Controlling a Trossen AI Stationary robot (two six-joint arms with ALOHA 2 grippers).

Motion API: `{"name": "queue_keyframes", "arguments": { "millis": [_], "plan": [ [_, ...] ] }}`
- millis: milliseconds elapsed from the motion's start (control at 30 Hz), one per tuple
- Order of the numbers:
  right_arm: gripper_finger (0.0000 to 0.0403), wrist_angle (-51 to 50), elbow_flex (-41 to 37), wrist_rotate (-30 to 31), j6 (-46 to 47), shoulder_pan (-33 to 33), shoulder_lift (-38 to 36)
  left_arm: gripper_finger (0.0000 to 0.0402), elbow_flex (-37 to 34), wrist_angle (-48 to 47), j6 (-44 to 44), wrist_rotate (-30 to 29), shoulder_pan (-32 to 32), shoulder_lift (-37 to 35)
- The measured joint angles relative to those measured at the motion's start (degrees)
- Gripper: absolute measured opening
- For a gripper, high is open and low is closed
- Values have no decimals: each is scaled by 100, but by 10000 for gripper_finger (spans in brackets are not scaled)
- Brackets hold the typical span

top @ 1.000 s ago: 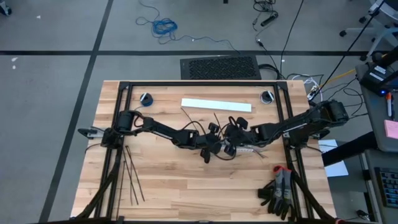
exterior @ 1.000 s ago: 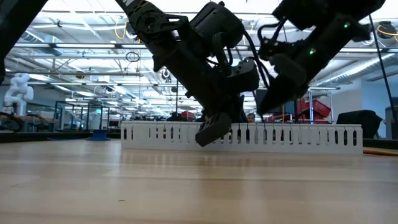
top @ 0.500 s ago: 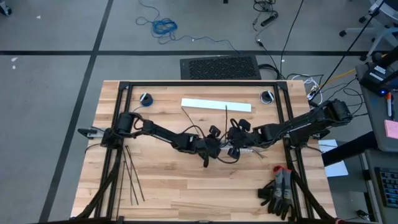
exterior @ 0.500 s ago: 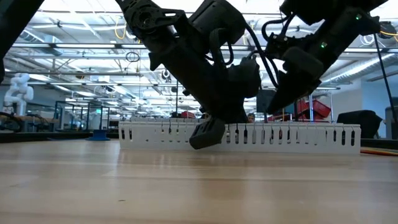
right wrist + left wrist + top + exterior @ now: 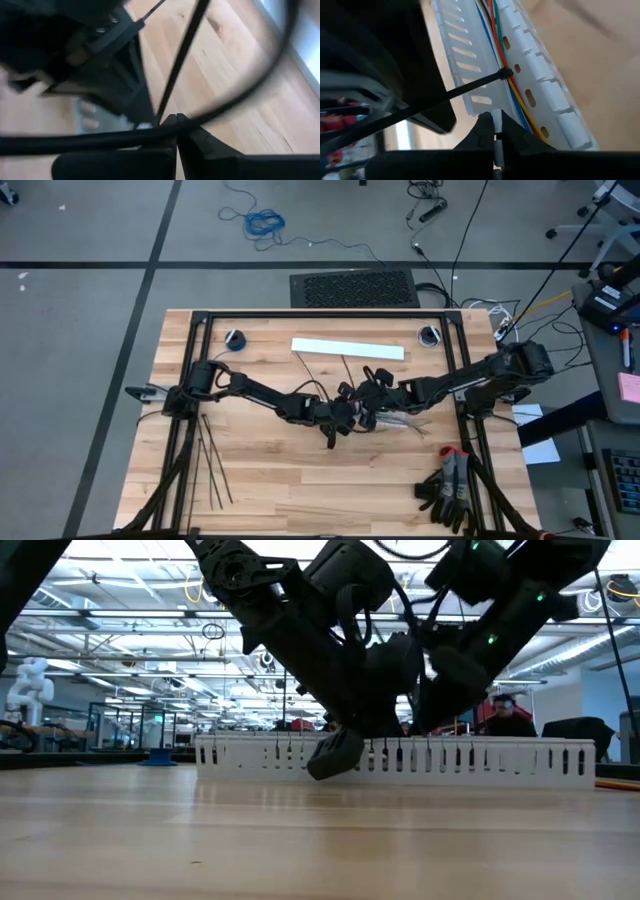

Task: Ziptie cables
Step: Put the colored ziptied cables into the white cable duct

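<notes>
Since a moment ago the right gripper (image 5: 374,396) has moved a little closer to the left gripper (image 5: 343,414), so both now meet over the middle of the table (image 5: 300,490), and the free end of the ziptie (image 5: 465,89) leans another way than before. I judge this as pulling the strip tighter, so the task is in its tightening step. The cables (image 5: 403,421) lie just beside the two grippers, on the right arm's side; in the left wrist view the ziptie's head sits on the coloured wires, which run along a white slotted piece. The right gripper is fully closed and seems to pinch the ziptie's tail. The left gripper is also fully closed, but what it grips I cannot tell. Spare zipties (image 5: 212,465) lie well apart near the left arm's base, a plain white strip lies at the far side, and gloves (image 5: 448,490) near the right corner. A person (image 5: 505,715) has appeared in the room behind. The arms' own leads crowd the spot and could snag.
</notes>
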Motion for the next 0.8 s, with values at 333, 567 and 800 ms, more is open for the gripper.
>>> {"name": "queue_keyframes", "arguments": {
  "millis": [333,567,800],
  "plan": [
    [0,-270,-2,1171,-259,115,-261,14,0,23,-572,254,106,0],
    [0,-1363,-48,1941,113,730,-1430,19,0,42,-564,228,157,0],
    [0,1359,-1616,33,-176,763,-1733,22,0,116,-22,-6,153,4]
  ]
}}
